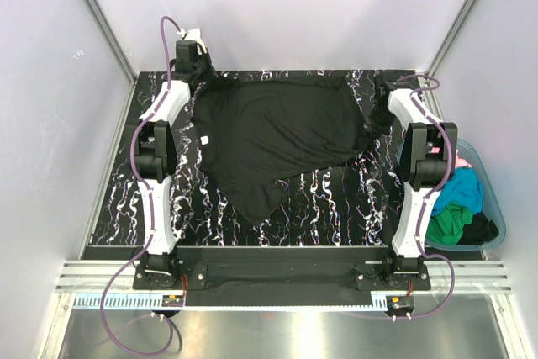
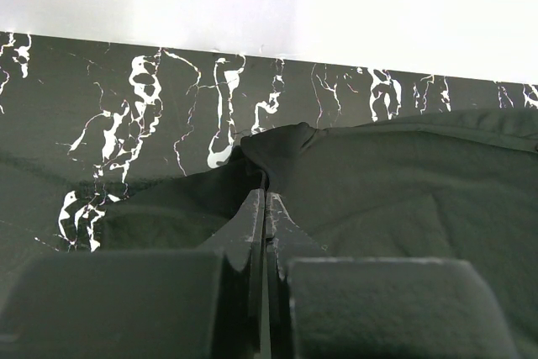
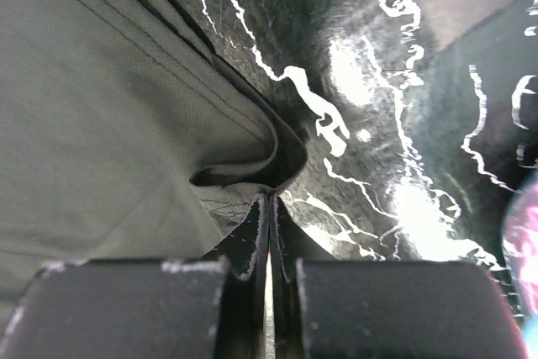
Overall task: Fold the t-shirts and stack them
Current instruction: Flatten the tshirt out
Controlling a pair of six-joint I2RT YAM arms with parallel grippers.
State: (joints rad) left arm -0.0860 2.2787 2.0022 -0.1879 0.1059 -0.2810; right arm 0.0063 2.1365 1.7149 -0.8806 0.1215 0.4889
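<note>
Two pinches carry everything at this point: my left gripper is closed tight on a bunched knot of the black t-shirt at the far left of the marble-patterned table, and my right gripper is closed on a thin fold of its hem at the far right. The shirt lies spread but askew between them, with one flap trailing toward the near side. My worry is the right grip. It looks like only an edge of cloth sits between the fingers, so pulling the arms apart unevenly could slide it free and drop that side. The trailing flap could also drag and tuck under itself. The turquoise shirt and green shirt wait in the tub.
</note>
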